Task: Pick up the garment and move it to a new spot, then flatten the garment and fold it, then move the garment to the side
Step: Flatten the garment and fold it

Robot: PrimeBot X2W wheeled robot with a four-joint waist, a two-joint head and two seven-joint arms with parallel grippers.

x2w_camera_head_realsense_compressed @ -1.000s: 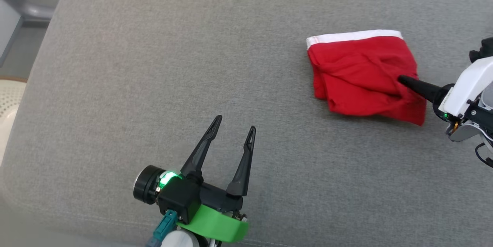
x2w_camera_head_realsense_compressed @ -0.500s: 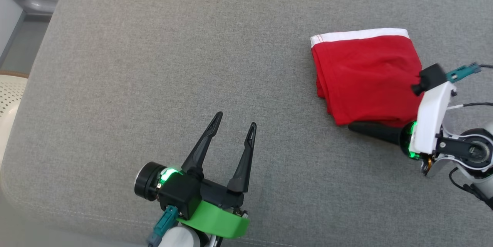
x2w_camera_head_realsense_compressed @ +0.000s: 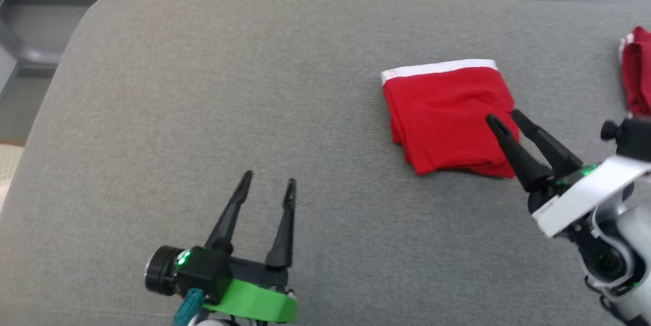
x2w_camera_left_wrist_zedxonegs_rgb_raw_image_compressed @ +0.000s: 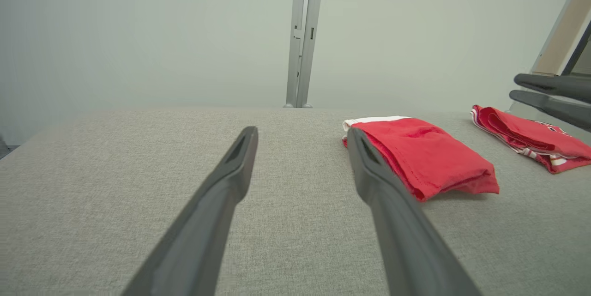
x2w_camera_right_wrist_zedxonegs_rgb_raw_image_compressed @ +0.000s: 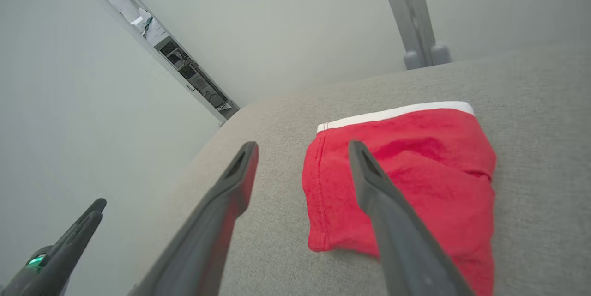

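The folded red shorts (x2w_camera_head_realsense_compressed: 442,117) with a white waistband lie flat on the grey fabric-covered counter (x2w_camera_head_realsense_compressed: 203,87), right of centre. The head view puts the right pincer (x2w_camera_head_realsense_compressed: 503,117) over their near right corner. The left wrist view shows it hanging clear above the counter, fingers parted and empty. That view also shows part of a second red garment (x2w_camera_left_wrist_zedxonegs_rgb_raw_image_compressed: 526,134) lying farther right, well apart from the shorts; the head view cuts it at the edge. The left pincer (x2w_camera_head_realsense_compressed: 269,178) hovers open and empty, near the front.

Half a second ago the right pincer lay low at the shorts' near hem. The head camera has tilted since.
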